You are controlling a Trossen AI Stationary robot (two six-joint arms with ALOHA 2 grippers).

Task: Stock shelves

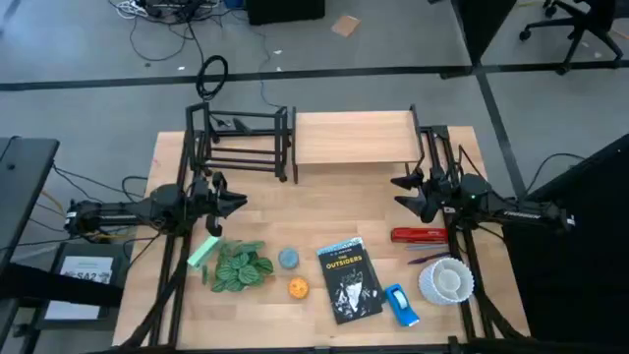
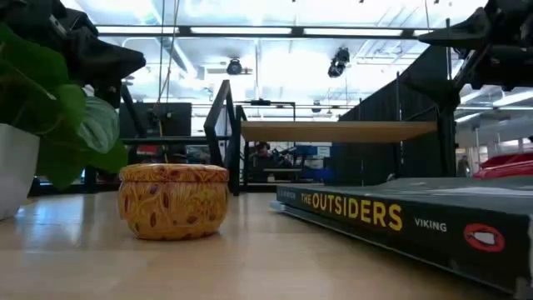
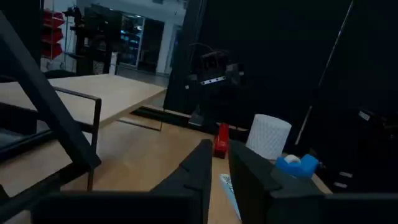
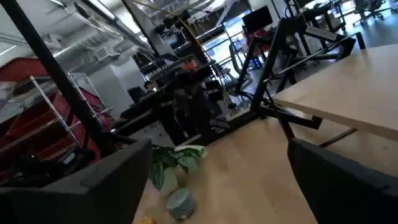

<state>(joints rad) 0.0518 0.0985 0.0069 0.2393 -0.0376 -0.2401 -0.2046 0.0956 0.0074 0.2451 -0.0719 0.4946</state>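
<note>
The shelves stand at the table's far edge: a stand with a light plank top [image 1: 354,138] on black legs, and to its left an open black rod rack [image 1: 241,143]. Both show nothing on them. My left gripper [image 1: 241,202] hovers near the rack's front, shut but for a narrow slit [image 3: 219,155], holding nothing. In front of the stand's right end, my right gripper [image 1: 398,192] is wide open [image 4: 211,155] and holds nothing. A black book [image 1: 349,278], an orange tin [image 1: 298,288], a grey tin [image 1: 288,259] and a potted plant [image 1: 241,265] rest on the table's near half.
A green item [image 1: 201,253] lies left of the plant. A red stapler [image 1: 421,235], a pen [image 1: 428,258], a white ribbed cup [image 1: 447,280] and a blue tape dispenser [image 1: 400,305] sit at the near right. Bare wood [image 1: 324,211] lies between the grippers.
</note>
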